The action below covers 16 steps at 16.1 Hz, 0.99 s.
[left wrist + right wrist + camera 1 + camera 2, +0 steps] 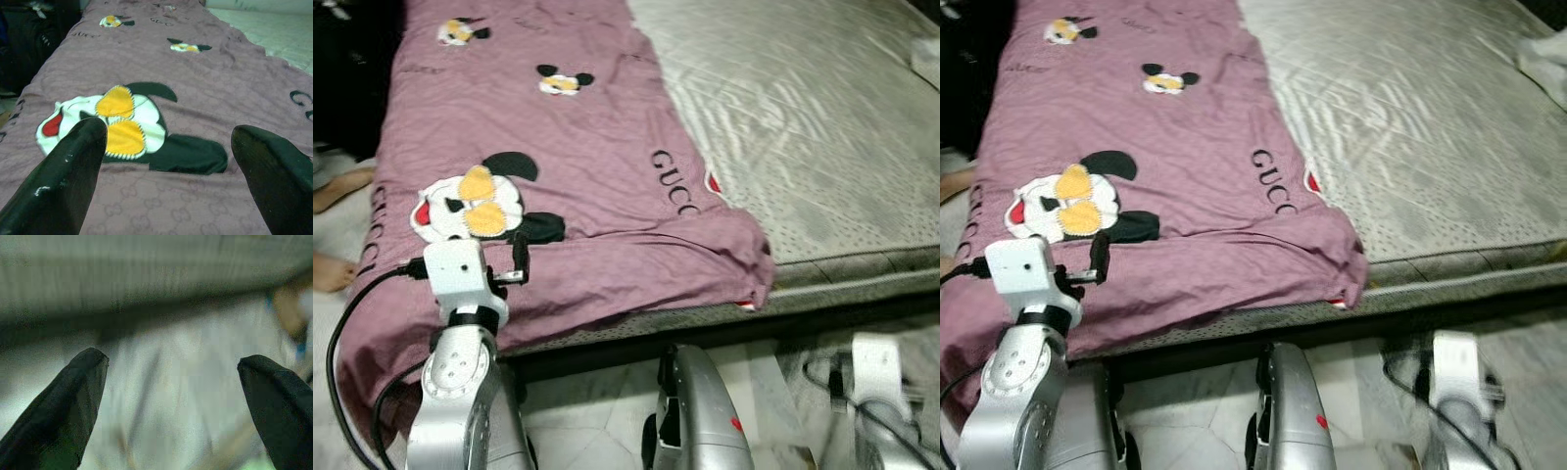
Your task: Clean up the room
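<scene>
Left gripper point(166, 147) nearer, fingers spread, over pink blanket point(558, 157) at bed point(822, 127) near edge; blanket's length running straight ahead. Right gripper point(171, 382) spread, low.

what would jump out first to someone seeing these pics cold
The mauve blanket with cartoon mouse patches covers the left half of the bed, draping over its near edge, beside bare pale mattress. The left gripper, fingers spread open, is raised over the blanket's near edge, facing the biggest mouse patch.
</scene>
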Tool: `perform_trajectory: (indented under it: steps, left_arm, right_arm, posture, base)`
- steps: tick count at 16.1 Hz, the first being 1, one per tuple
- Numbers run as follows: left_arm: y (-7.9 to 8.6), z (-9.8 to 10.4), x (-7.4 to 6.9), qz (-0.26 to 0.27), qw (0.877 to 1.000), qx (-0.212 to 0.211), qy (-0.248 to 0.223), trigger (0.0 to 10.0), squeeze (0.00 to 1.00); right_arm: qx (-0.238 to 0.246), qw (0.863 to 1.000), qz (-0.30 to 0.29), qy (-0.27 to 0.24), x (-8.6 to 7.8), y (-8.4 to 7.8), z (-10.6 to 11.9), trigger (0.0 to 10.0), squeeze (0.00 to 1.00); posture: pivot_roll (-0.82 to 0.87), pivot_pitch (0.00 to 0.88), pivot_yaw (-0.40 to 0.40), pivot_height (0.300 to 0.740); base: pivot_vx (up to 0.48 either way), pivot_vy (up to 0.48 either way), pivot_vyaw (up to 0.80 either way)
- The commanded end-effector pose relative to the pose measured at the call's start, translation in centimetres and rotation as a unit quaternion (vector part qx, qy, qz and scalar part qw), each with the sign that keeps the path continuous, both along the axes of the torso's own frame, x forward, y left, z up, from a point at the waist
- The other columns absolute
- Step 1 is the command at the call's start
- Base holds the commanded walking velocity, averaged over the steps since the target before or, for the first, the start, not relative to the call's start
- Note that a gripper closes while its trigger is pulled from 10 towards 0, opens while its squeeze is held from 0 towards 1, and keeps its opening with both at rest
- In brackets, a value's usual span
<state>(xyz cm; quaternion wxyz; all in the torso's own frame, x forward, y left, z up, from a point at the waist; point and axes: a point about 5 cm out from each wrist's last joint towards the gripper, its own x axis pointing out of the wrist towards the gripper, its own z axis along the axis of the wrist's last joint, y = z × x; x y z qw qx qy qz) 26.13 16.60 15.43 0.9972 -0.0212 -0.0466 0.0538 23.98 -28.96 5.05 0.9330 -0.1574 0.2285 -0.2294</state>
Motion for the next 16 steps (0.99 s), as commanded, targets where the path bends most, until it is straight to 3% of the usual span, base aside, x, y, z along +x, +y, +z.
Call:
perform_trajectory:
  steps: [1, 2, 3, 4, 5, 6, 7, 8, 10, 11, 13, 16]
  left_arm:
    - [-0.1, 0.0, 0.1, -0.006, 1.0, -0.001, -0.004, 10.0, 0.0]
    - [-0.1, 0.0, 0.2, -0.008, 1.0, -0.001, -0.006, 10.0, 0.0]
    - [-0.3, 0.0, 0.3, -0.01, 1.0, -0.002, -0.009, 10.0, 0.0]
    - [-0.3, 0.1, 0.4, -0.011, 1.0, -0.002, -0.01, 10.0, 0.0]
    - [-0.4, 0.1, 0.5, -0.01, 1.0, -0.003, -0.013, 10.0, 0.0]
    - [-0.4, 0.3, 0.6, -0.009, 1.0, -0.003, -0.018, 10.0, 0.0]
    - [-0.5, 0.5, 0.6, -0.01, 1.0, -0.003, -0.025, 10.0, 0.0]
    - [-0.6, 0.5, 0.7, -0.012, 1.0, -0.003, -0.027, 10.0, 0.0]
    - [-0.6, 0.6, 0.7, -0.011, 1.0, -0.002, -0.027, 10.0, 0.0]
    - [-0.3, 0.5, 0.7, -0.006, 1.0, -0.001, -0.028, 10.0, 0.0]
    - [-0.2, 0.4, 0.6, -0.002, 1.0, -0.002, -0.026, 10.0, 0.0]
    - [-0.3, 0.0, 0.6, -0.003, 1.0, -0.004, -0.02, 10.0, 0.0]
  right_arm:
    - [-0.033, 0.992, 0.039, -0.116, 2.9, 0.9, 5.3, 10.0, 0.0]
    - [-0.03, 0.989, 0.047, -0.14, 3.6, 1.4, 6.3, 10.0, 0.0]
    - [-0.024, 0.976, 0.093, -0.195, 5.9, 3.2, 9.0, 10.0, 0.0]
    - [-0.021, 0.973, 0.109, -0.204, 6.4, 3.8, 9.5, 10.0, 0.0]
    - [-0.033, 0.961, 0.189, -0.197, 8.1, 6.6, 9.8, 10.0, 0.0]
    - [-0.036, 0.953, 0.248, -0.17, 9.2, 8.9, 9.2, 10.0, 0.0]
    - [-0.004, 0.953, 0.266, -0.144, 9.9, 10.4, 8.2, 10.0, 0.0]
    - [0.011, 0.953, 0.272, -0.134, 10.1, 11.0, 7.8, 10.0, 0.0]
    - [0.075, 0.952, 0.287, -0.07, 10.7, 12.9, 5.7, 10.0, 0.0]
    - [0.146, 0.95, 0.275, 0.0, 10.1, 13.5, 2.9, 10.0, 0.0]
    - [0.192, 0.951, 0.234, 0.057, 8.5, 11.7, 0.4, 10.0, 0.0]
    - [0.192, 0.956, 0.201, 0.095, 6.4, 8.9, -1.3, 10.0, 0.0]
  posture:
    - [-0.01, 0.158, -0.076, 0.538]
    - [-0.01, 0.155, -0.074, 0.538]
    - [0.0, 0.145, -0.076, 0.538]
    - [0.0, 0.145, -0.076, 0.538]
    - [0.0, 0.142, -0.078, 0.538]
    - [0.01, 0.136, -0.08, 0.538]
    - [0.02, 0.136, -0.083, 0.538]
    - [0.02, 0.136, -0.083, 0.538]
    - [0.03, 0.127, -0.091, 0.538]
    - [0.04, 0.127, -0.096, 0.538]
    - [0.03, 0.131, -0.099, 0.538]
    - [0.02, 0.134, -0.098, 0.538]
  base:
    - [0.0, 0.0, 0.0]
    - [0.0, 0.0, 0.0]
    - [0.0, 0.0, 0.0]
    - [0.0, 0.0, 0.0]
    - [0.0, 0.0, 0.0]
    - [0.0, 0.0, 0.0]
    - [0.0, 0.0, 0.0]
    - [0.0, 0.0, 0.0]
    - [0.0, 0.0, 0.0]
    - [0.0, 0.0, 0.0]
    - [0.0, 0.0, 0.0]
    - [0.0, 0.0, 0.0]
